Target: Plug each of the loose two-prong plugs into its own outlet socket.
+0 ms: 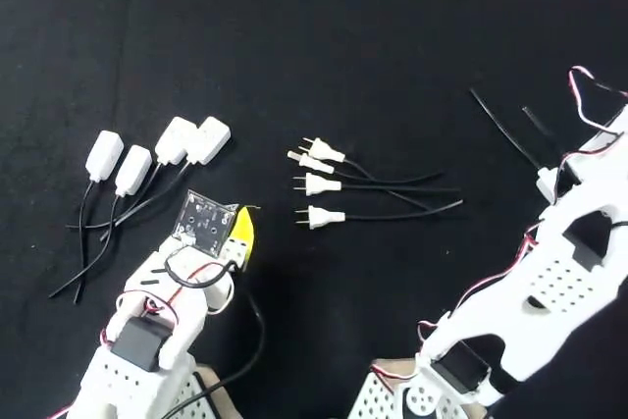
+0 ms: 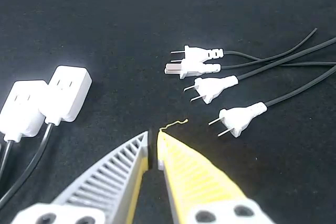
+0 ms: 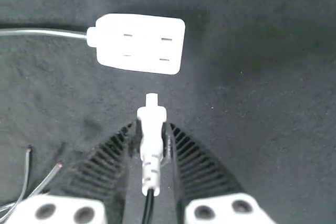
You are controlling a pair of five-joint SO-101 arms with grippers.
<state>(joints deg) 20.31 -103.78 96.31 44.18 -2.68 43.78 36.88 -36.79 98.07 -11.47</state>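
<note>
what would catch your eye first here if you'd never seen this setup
First, the right tool shut on a white plug, whose tip points at a white socket lying just ahead, apart from it. Mid-table in the high view, four loose plugs lie in a row. To their left sit four sockets, just beyond the shut, empty left tool.

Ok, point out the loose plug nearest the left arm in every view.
High view: nearest plug, lowest of the four mid-table.
Left wrist view: nearest plug, the one closest to the left tool.
Right wrist view: a different, held plug in the right tool.
Shared landmark: white socket pair.
</note>
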